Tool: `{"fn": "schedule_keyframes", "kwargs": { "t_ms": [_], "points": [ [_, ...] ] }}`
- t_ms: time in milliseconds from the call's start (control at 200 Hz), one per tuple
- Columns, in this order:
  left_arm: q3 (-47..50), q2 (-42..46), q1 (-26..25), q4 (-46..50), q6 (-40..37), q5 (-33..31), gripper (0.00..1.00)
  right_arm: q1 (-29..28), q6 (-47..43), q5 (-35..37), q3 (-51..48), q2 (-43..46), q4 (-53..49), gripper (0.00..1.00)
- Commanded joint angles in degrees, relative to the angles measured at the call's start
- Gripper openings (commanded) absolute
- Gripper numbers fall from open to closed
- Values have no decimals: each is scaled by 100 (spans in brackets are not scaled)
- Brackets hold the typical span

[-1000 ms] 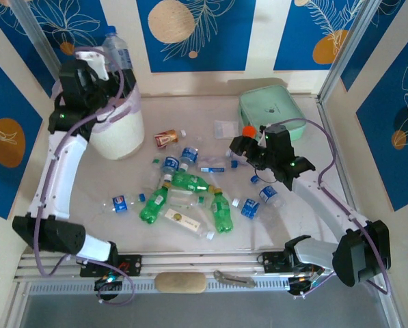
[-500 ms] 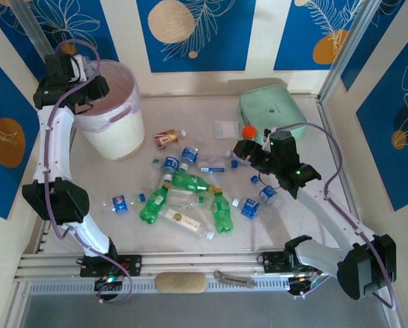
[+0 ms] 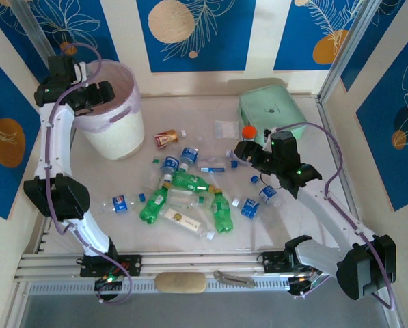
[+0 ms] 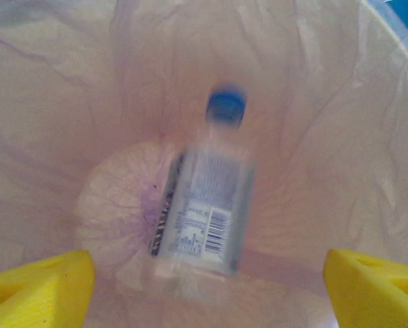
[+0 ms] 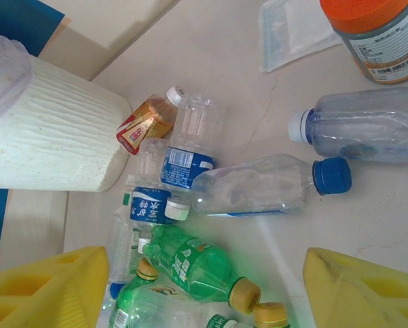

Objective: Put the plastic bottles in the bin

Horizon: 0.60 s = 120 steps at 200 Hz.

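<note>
Bottle (image 4: 204, 212) in bin (image 4: 333, 130): barcode label, blurred | left pincer (image 4: 207, 280) spread | right pincer (image 5: 205, 273) spread

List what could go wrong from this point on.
1. The open right gripper hangs over crowded bottles. Closing on the blue-capped clear bottle might also catch the white-capped bottle beside it or knock the orange-capped jar.
2. The open left gripper is over the bin, close to the thin bag liner. Pulling away carelessly might snag it.
3. The green bottles lie piled against others, so a grab there may slip.
</note>
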<state>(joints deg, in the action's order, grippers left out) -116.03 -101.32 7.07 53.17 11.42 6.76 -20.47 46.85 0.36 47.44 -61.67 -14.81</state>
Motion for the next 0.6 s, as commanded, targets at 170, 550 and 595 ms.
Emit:
{"fn": "schedule_keyframes", "kwargs": {
  "t_ms": [170, 550, 595],
  "points": [
    [-136, 912, -29, 132, 26, 304, 100, -194, -214, -12, 96, 76, -89, 78],
    [3405, 3732, -214, -727, 1078, 826, 100, -394, -335, 155, 133, -18, -117, 99],
    [3891, 4078, -242, -807, 1262, 1002, 100, -398, -326, 173, 125, -42, -128, 99]
  ]
}}
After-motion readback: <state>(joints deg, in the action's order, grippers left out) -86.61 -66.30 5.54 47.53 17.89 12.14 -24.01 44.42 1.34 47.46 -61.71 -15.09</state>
